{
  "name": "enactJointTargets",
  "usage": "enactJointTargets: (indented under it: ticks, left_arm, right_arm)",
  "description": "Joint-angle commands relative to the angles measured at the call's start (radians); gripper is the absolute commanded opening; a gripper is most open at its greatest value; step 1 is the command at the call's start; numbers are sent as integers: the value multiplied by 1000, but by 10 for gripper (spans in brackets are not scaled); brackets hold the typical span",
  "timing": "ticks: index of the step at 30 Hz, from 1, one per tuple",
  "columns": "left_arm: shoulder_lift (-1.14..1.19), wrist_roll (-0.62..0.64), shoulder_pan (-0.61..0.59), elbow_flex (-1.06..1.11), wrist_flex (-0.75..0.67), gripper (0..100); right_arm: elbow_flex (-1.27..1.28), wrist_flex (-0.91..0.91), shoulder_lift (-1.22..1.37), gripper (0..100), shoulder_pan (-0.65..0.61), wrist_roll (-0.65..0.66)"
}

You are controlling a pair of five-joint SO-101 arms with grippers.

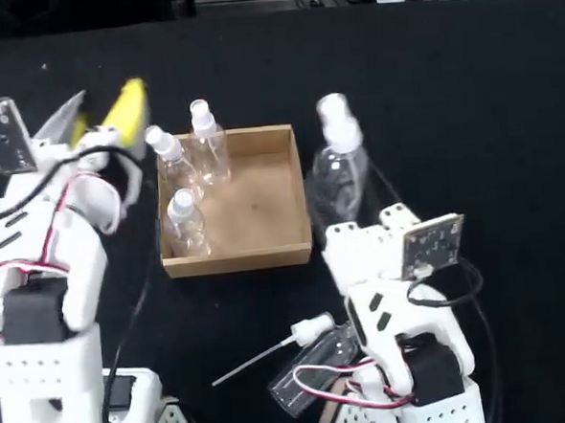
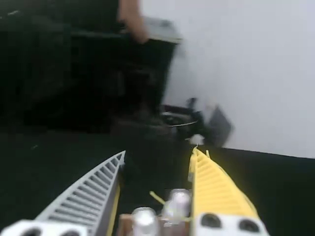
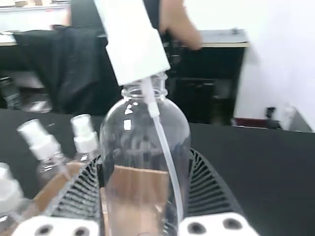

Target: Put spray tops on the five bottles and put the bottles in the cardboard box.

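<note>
Our left gripper point(image 1: 106, 96) hangs with fingers apart near the cardboard box point(image 1: 238, 262), whose left side holds 3 capped bottles point(image 1: 174, 165). A loose bottle point(image 1: 311, 368) lies by the arm bases point(image 1: 419, 409). Our right gripper point(image 3: 145, 157) clamps an upright bottle point(image 3: 138, 142) just right of the box, its spray top point(image 3: 133, 39) tilted.

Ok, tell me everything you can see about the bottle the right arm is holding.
The bottle is clear, round-shouldered and looks empty; whether it is glass or plastic I cannot tell. It stands upright between the black ribbed fingers of the right gripper, and in the high view it is just outside the right wall of the cardboard box. Its white spray top sits tilted at the neck, not seated, and its thin dip tube runs down inside.
</note>
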Motion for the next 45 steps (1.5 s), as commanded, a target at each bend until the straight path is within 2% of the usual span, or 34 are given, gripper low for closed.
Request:
enactJointTargets:
  ticks: [1, 6, 11, 15, 19, 27, 36, 45]
  left_arm:
    - [-23, -6, -104, 231, -207, 191]
    - [-14, -8, -168, 473, -423, 191]
    - [-14, 0, -174, 664, -660, 191]
    - [-14, -3, -160, 796, -779, 191]
    - [-15, -2, -165, 820, -793, 191]
    - [-23, 0, -166, 878, -799, 191]
    - [-23, 0, -168, 892, -799, 191]
    - [-23, 0, -166, 908, -799, 191]
  right_arm:
    - [-16, -28, 36, 11, 40, 12]
    - [-105, -34, 263, 11, 41, 14]
    - [-206, -64, 519, 11, 51, 15]
    - [-209, -222, 668, 11, 187, 17]
    - [-216, -373, 817, 11, 311, 15]
    - [-245, -651, 1129, 11, 381, 11]
    - [-360, -664, 1277, 11, 509, 9]
    - [-308, -666, 1287, 15, 608, 15]
